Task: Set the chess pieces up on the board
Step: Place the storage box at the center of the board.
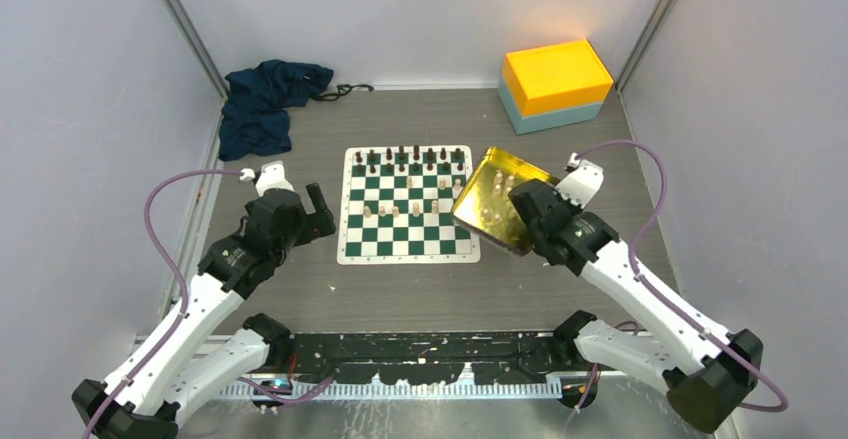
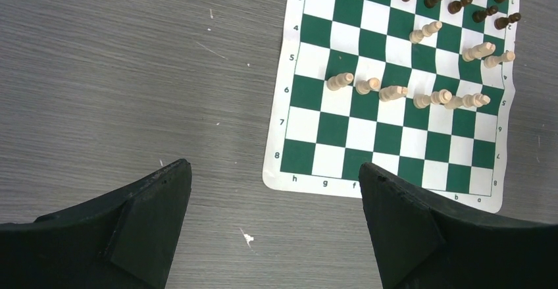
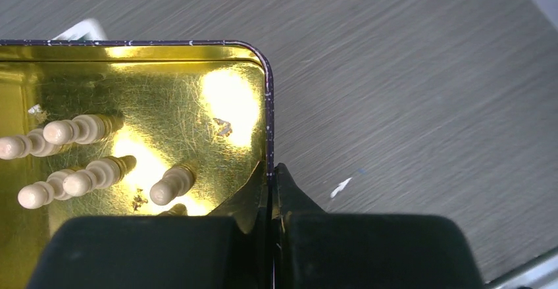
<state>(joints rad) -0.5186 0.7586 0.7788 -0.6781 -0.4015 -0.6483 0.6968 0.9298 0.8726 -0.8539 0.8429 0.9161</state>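
The right jaws pinch the rim of the gold tray (image 3: 197,111), holding it tilted at the right edge of the board (image 1: 400,244). Cream chess pieces (image 2: 393,93) stand mid-board, with others in the tray. The left jaws hang spread at frame left; this looks like moving the tray with the pieces still in it, and the next move is probably to set it down to the right of the board and let go.

Cream chess pieces (image 2: 393,93) — mid-board (image 2: 332,129)
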